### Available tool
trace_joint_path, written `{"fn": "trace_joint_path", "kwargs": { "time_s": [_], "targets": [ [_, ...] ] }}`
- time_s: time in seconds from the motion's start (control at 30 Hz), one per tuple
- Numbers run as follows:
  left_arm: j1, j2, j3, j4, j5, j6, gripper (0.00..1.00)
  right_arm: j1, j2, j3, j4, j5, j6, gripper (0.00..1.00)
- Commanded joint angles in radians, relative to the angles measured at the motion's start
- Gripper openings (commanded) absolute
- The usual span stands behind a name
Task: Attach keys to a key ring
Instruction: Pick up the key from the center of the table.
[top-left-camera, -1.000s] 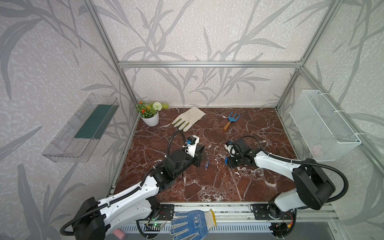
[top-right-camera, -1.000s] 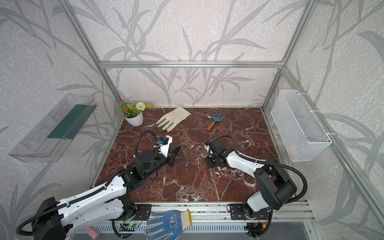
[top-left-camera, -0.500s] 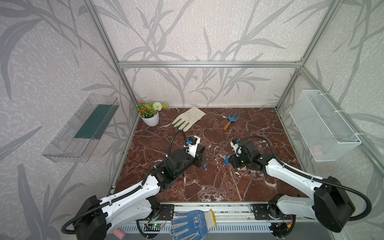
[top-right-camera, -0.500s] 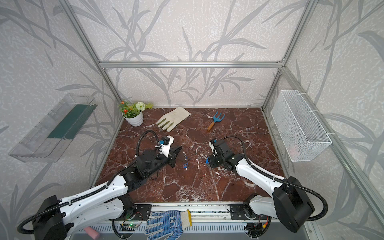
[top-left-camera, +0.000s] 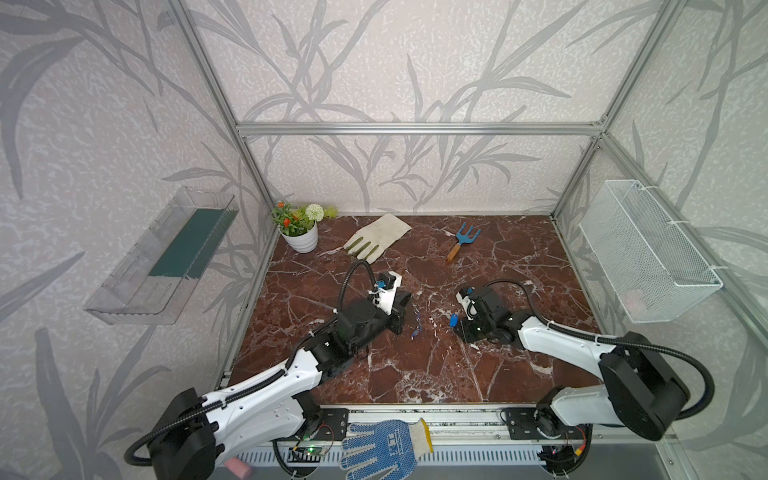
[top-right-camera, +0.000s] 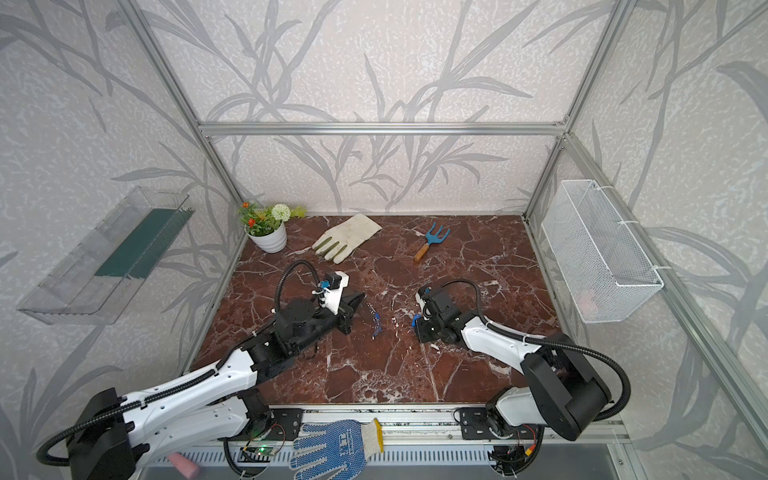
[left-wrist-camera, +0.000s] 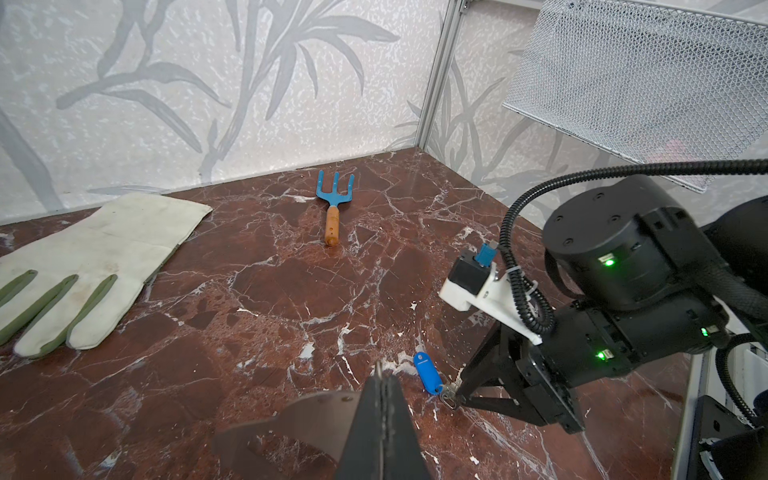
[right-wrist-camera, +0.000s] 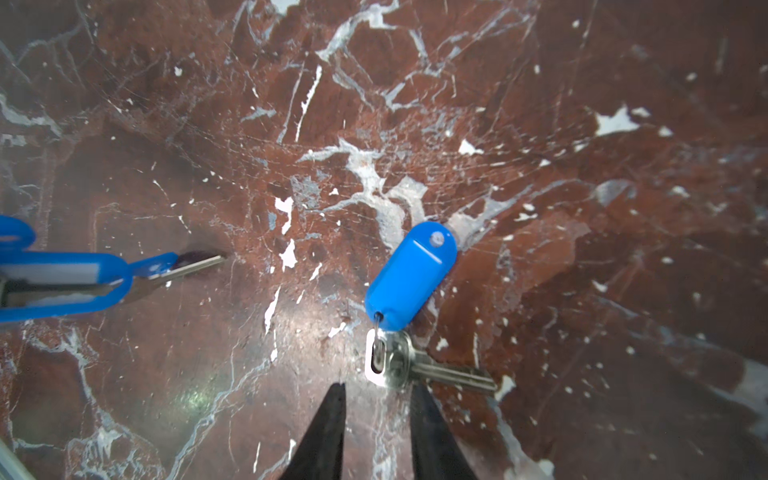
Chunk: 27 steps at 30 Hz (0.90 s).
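The right claw (right-wrist-camera: 377, 390), jaws parted and empty, sits just short of the key (right-wrist-camera: 440, 372), whose blade lies crosswise, its tag (right-wrist-camera: 409, 276) slanting beyond. The left claw (left-wrist-camera: 381, 382), clamped on the key ring (left-wrist-camera: 291, 419), is farther off.

Right wrist view: key ring (right-wrist-camera: 62, 282) off to one side of the right gripper (right-wrist-camera: 378, 388), blurred and cut by the frame edge. Left wrist view: key ring (left-wrist-camera: 307, 415) blurred, partly hidden behind left gripper (left-wrist-camera: 380, 370).
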Motion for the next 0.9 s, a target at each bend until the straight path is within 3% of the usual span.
{"fn": "trace_joint_path", "kwargs": {
  "time_s": [0.0,0.2,0.63,0.87],
  "targets": [
    [-0.005,-0.008,0.0,0.037,0.002,0.012,0.0,0.008,0.045,0.074,-0.019,-0.006,-0.005,0.29],
    [-0.005,-0.007,0.005,0.031,0.005,0.017,0.0,0.009,0.121,0.168,-0.13,0.012,-0.028,0.26],
    [-0.01,-0.023,0.011,0.016,0.03,0.016,0.0,0.008,0.292,0.492,-0.614,0.039,-0.176,0.25],
    [-0.025,-0.045,0.01,0.012,0.032,0.023,0.0,0.006,0.456,0.675,-0.824,0.034,-0.226,0.21]
  ]
}}
